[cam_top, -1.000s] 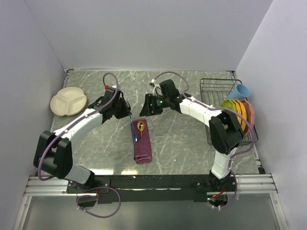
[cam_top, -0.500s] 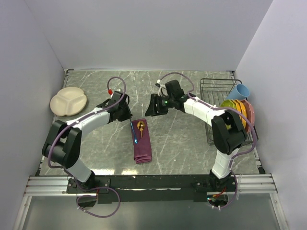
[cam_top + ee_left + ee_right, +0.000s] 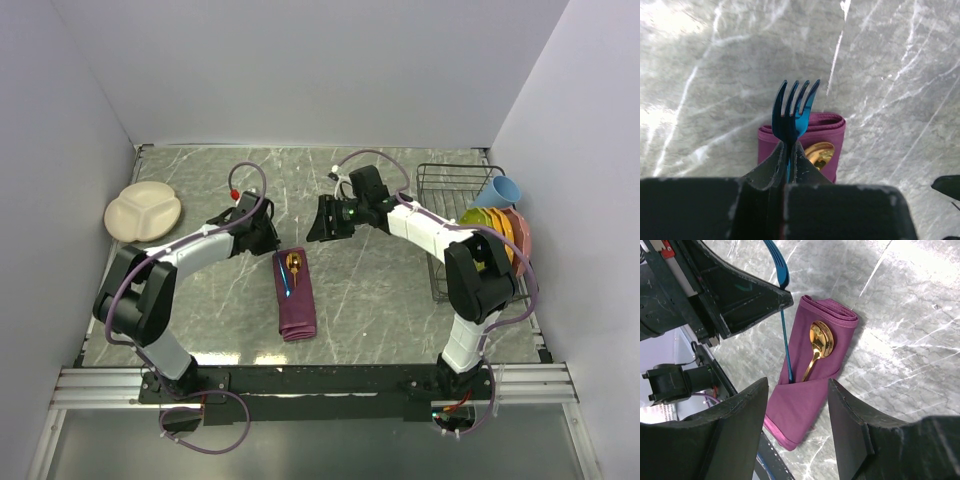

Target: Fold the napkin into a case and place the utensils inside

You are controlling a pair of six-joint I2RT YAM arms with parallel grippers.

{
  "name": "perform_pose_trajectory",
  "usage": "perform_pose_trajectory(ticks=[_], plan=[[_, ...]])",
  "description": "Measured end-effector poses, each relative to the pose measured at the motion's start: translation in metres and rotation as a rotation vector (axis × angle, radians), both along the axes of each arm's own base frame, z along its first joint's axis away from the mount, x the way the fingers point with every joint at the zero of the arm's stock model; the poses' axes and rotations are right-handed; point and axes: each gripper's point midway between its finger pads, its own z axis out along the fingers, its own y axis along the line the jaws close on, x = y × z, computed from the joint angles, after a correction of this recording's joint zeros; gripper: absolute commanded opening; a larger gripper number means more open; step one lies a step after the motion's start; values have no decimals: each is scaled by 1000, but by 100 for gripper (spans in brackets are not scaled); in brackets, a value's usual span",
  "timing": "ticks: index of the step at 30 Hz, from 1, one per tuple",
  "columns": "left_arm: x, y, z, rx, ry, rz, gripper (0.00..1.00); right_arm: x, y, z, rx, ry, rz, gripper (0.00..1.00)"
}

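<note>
While the left claw [image 3: 788, 151] clamps the blue fork [image 3: 793, 112], its handle end at the fold of the purple napkin [image 3: 807, 397], the right claw [image 3: 796, 390] hangs released near the gold spoon [image 3: 820, 341] tucked inside.

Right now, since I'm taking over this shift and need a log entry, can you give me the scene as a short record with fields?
left tool: shut on the blue fork, tines up
fork handle: lower end at the pocket opening of the case
spoon: in the pocket, bowl showing
right tool: open, holding nothing, hovering near the case's far end
left to do: fork not yet fully inside
</note>
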Motion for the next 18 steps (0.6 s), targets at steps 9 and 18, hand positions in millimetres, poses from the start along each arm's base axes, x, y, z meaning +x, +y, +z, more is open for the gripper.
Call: perform_pose_trajectory(ticks=[9, 18], plan=[[-10, -6, -3, -13, 37, -14, 1, -4, -1, -4, 1, 15, 7, 59], [-22, -15, -7, -9, 62, -50, 1, -14, -4, -15, -4, 49, 16, 59]])
